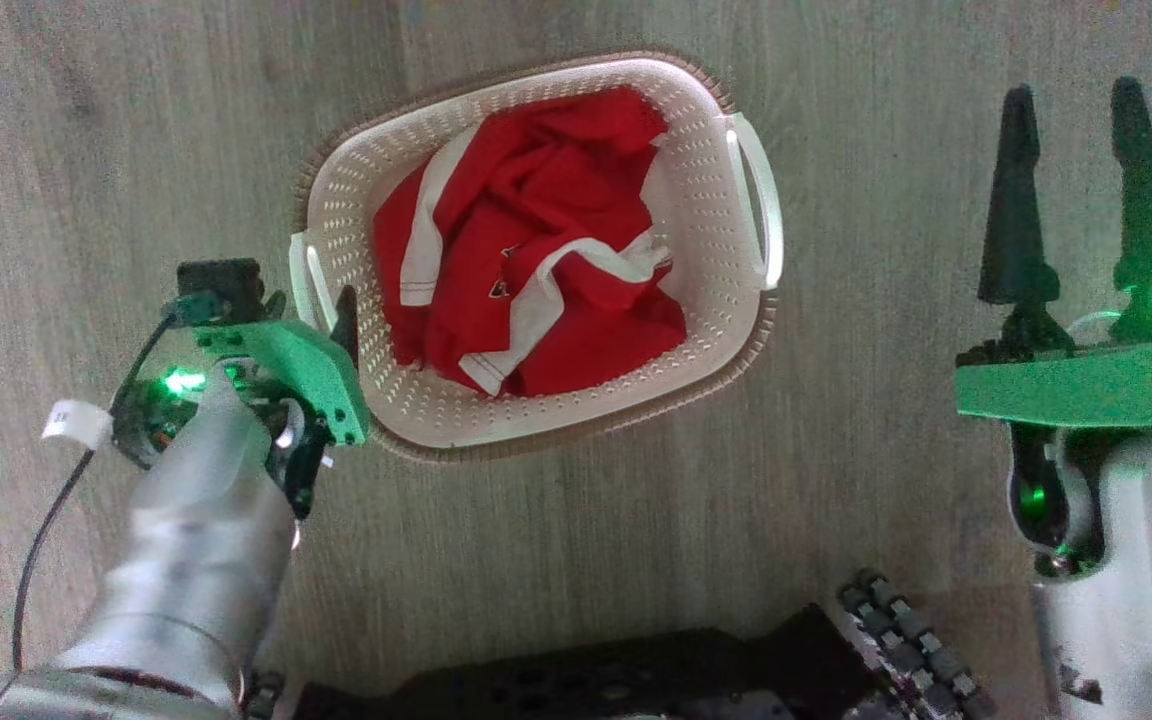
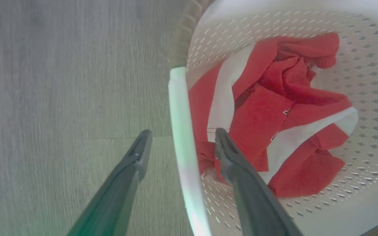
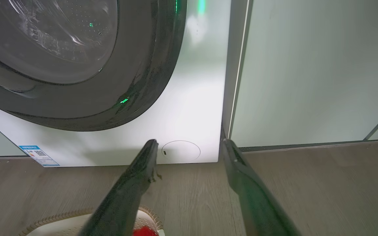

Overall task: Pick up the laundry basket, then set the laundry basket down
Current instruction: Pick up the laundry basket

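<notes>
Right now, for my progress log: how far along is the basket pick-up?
Done: the left gripper has its open fingers astride one white loop handle of the cream-white perforated plastic laundry basket. In hand: closing that grasp. Left: the right gripper is open, clear of the other handle; the basket rests on the grey wood-look floor, lifting and setting down remain.
</notes>
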### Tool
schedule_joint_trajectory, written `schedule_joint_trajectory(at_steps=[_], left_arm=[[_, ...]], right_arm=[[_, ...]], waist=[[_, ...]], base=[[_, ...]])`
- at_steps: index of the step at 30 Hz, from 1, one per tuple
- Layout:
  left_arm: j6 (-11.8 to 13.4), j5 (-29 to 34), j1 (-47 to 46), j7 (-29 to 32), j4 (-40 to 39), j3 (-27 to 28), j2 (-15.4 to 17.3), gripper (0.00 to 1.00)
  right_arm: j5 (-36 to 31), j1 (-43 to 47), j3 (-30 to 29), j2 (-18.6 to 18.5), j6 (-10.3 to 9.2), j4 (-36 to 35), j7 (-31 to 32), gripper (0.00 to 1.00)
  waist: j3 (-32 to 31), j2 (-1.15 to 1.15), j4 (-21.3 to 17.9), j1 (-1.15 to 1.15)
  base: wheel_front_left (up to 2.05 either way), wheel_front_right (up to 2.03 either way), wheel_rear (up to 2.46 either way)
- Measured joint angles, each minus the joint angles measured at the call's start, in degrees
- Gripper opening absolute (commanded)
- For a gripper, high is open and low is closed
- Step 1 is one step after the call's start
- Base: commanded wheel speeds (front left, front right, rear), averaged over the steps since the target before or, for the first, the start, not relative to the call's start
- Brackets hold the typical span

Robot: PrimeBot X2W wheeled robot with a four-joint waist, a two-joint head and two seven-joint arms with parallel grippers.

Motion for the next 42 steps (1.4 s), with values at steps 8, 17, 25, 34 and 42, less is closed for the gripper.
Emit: schedule_joint_trajectory(at_steps=[8,17,25,34,42], left_arm=[[-0.03,-1.00,-0.95,1.87,0.77,0.04,0.01,0.57],[0.81,-1.83,-0.99,3.03,0.90,0.10,0.18,0.00],[1.54,-2.24,-1.52,2.94,1.33,-1.01,0.29,0.00],[0.99,-1.64,-1.84,1.72,1.72,-2.34,1.63,0.00],[-0.27,-0.77,-3.61,1.41,1.80,-3.87,2.64,0.00]], right_arm=[[0.00,0.00,-0.04,0.00,0.00,-0.34,0.09,1.00],[0.00,0.00,-0.10,0.01,0.00,-0.45,0.09,1.00],[0.00,0.00,-0.20,0.01,0.00,-0.54,0.25,1.00],[0.53,-0.01,0.01,0.01,0.00,-0.32,0.24,1.00],[0.60,-0.02,0.34,0.01,0.00,0.02,0.15,1.00]], waist=[[0.66,0.00,-0.57,0.00],[0.76,0.00,-0.70,0.00],[0.70,0.00,-0.33,0.00],[0.44,0.00,-0.85,0.00],[0.79,0.00,-1.73,0.00]], base=[[0.00,0.00,0.00],[0.00,0.00,0.00],[0.00,0.00,0.00],[0.00,0.00,0.00],[0.00,0.00,0.00]])
